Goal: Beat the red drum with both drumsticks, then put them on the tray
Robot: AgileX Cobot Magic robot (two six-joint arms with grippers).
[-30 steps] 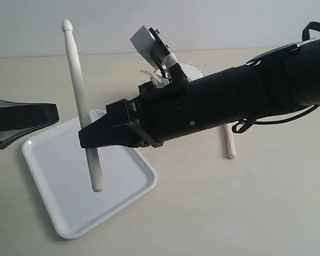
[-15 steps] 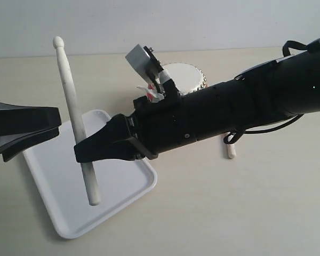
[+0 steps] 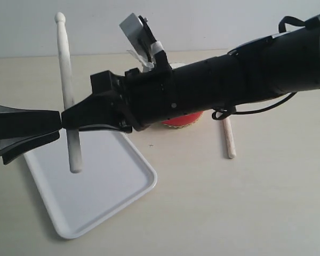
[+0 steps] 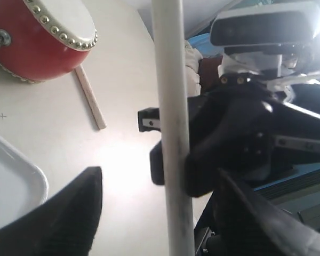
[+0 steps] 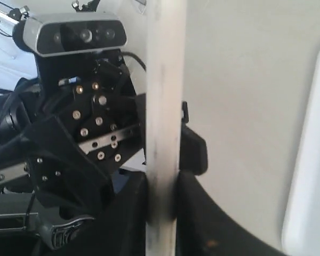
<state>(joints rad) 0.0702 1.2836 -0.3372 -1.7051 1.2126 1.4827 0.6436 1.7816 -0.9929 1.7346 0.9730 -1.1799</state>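
My right gripper (image 3: 70, 121) reaches across to the left and is shut on one drumstick (image 3: 65, 69), which it holds nearly upright above the white tray (image 3: 104, 200). My left gripper (image 3: 57, 126) is open, and the held drumstick (image 4: 170, 80) stands just beyond its fingertips (image 4: 74, 213), apart from them. Most of the red drum (image 3: 182, 118) is hidden behind the right arm; its cream head and gold studs show on the red drum (image 4: 37, 40) in the left wrist view. The second drumstick (image 3: 228, 137) lies on the table right of the drum.
The long black right arm (image 3: 229, 85) spans the scene above the table. The left arm's camera (image 5: 74, 34) faces the right gripper at close range. The pale table (image 3: 245, 208) extends at front right.
The right gripper has risen and moved left with the drumstick, now nearly upright. It has come right up to the left gripper's open fingers. The arm now covers most of the drum.
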